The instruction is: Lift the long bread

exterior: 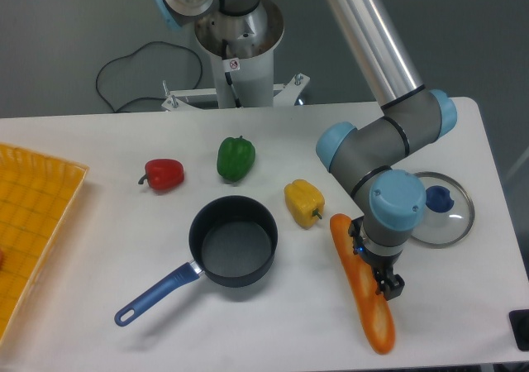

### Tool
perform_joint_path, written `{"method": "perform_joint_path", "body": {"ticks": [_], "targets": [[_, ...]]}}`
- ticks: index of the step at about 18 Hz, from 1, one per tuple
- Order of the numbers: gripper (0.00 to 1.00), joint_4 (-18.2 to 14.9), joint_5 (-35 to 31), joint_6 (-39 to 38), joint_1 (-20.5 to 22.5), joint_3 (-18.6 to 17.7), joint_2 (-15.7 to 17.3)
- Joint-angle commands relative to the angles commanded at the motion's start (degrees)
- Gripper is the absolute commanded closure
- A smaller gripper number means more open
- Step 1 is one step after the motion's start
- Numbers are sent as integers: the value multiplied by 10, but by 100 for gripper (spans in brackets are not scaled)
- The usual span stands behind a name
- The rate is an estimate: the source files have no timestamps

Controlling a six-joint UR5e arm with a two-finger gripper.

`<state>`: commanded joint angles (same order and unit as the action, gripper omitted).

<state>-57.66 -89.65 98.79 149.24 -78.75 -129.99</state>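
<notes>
The long bread (366,297) is an orange toy baguette with paler patches. It lies flat on the white table at the front right, running from beside the yellow pepper towards the front edge. My gripper (376,274) points straight down over its middle. One dark finger (394,286) shows just off the bread's right edge, while the other shows at the wrist's left, over the bread. The jaws look spread across the loaf, open, and the bread rests on the table.
A dark pot with a blue handle (233,241) stands left of the bread. A yellow pepper (303,201), a green pepper (235,158) and a red pepper (164,174) lie behind it. A glass lid (440,208) sits right of the arm, and a yellow tray (29,231) at the far left.
</notes>
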Motion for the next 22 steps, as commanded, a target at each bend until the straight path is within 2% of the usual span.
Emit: {"method": "perform_joint_path", "body": {"ticks": [7,9,11,14,18,20,22], "targets": [[10,9,-3,2,-4,-1,-13],[14,9,-3,3,-4,-4,-13],[26,8,-3,4,-4,-4,-11],[55,6,-4,28,-4,-4,-10],[86,4,-5,39,-4,-6,-7],[96,4,-5,40,-4,-7,-6],[100,3,-5,40,-4,-8,-6]]}}
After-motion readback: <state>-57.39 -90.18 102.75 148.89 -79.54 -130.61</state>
